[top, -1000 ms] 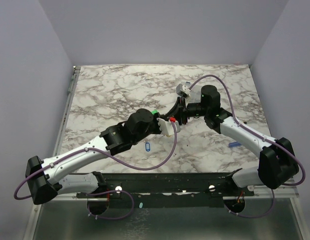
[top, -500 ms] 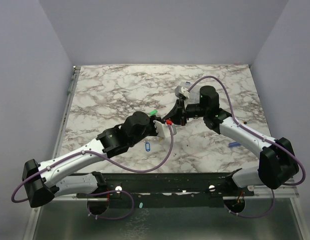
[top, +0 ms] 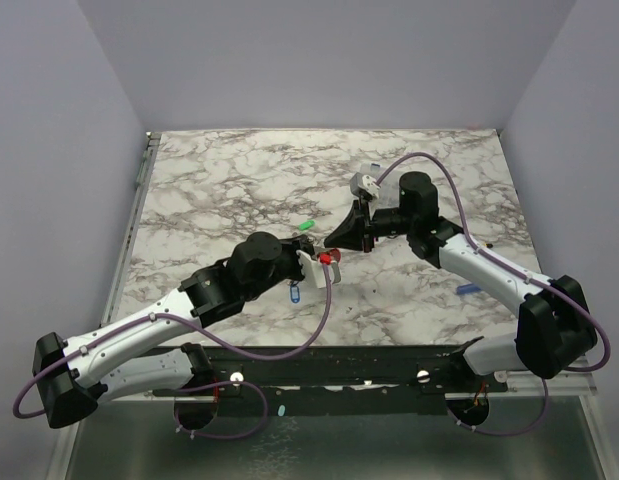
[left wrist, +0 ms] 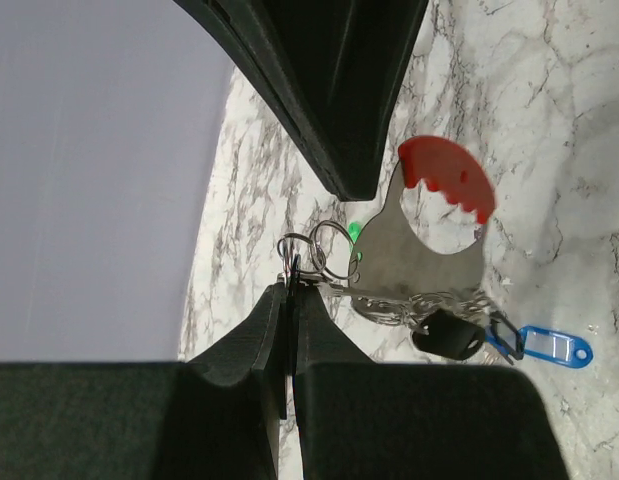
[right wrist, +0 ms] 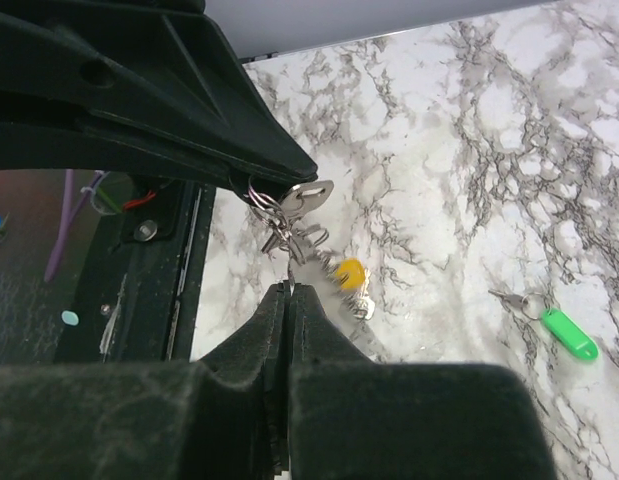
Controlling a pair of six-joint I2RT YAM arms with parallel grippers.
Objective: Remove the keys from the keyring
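The left gripper (left wrist: 291,292) has drawn back toward the near edge of the counter (top: 219,180), its jaws pinched together on the keyring (left wrist: 295,262). The right gripper (right wrist: 289,292) is closed, tips at the hanging keys (left wrist: 391,255); whether it grips any, I cannot tell. A green-tagged key (top: 308,225) lies alone mid-counter.

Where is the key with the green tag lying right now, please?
The key with the green tag lies by itself on the marble table near the middle of the top view, just beyond the left gripper.
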